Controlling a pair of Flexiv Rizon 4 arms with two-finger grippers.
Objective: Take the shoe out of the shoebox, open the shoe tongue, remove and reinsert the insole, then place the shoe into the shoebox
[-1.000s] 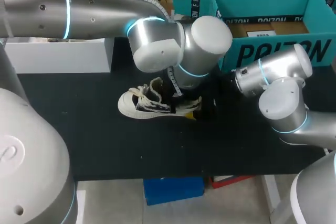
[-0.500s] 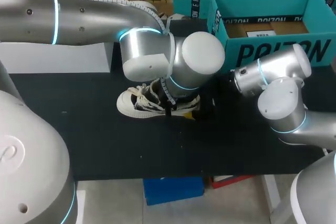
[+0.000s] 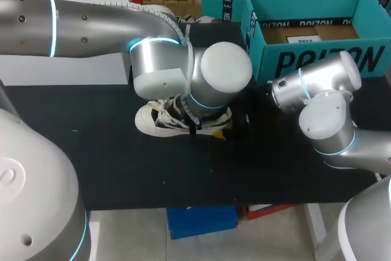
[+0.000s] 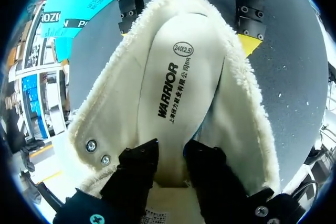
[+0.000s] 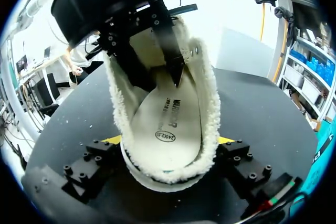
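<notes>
- The white sneaker (image 3: 160,120) stands mid-surface (image 3: 122,163), outside the teal shoebox (image 3: 317,59) at the far right corner.
- The right gripper (image 5: 169,141) has its fingers spread wide and clamped on the heel from both sides, probably to steady it.
- The left gripper (image 4: 172,156) reaches inside, its fingers narrowly parted with the tips on the insole (image 4: 176,93) and nothing visibly pinched, seemingly to work it.

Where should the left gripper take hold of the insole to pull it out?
Probably pinch the insole by its two side edges at the narrow middle, coming in at a slant through the open collar of the shoe. That part lies exposed, while the front disappears toward the toe. The right gripper clamps the heel, steadying it.
</notes>
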